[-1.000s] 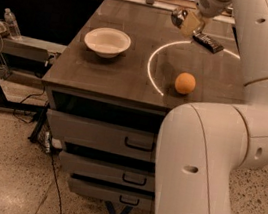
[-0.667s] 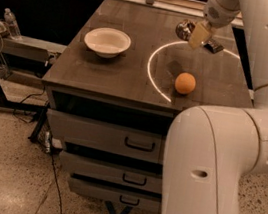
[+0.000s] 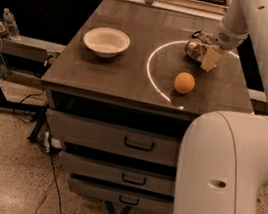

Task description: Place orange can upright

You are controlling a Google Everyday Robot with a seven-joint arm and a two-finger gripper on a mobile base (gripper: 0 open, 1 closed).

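The desk is a dark wooden top over three drawers, standing on a speckled floor, with a thin white ring marked on its surface. A white bowl sits on the left part of the desk, outside the ring. A round orange fruit lies inside the ring, near the front. My pincer is at the right rear of the ring, low over the desk, opening around the orange can. The can is not upright. Its long axis is tilted and runs roughly left to right, with its shiny end pointing left, away from my pale finger. I cannot tell whether the can touches the desk. A flat dark bar lies just behind it.
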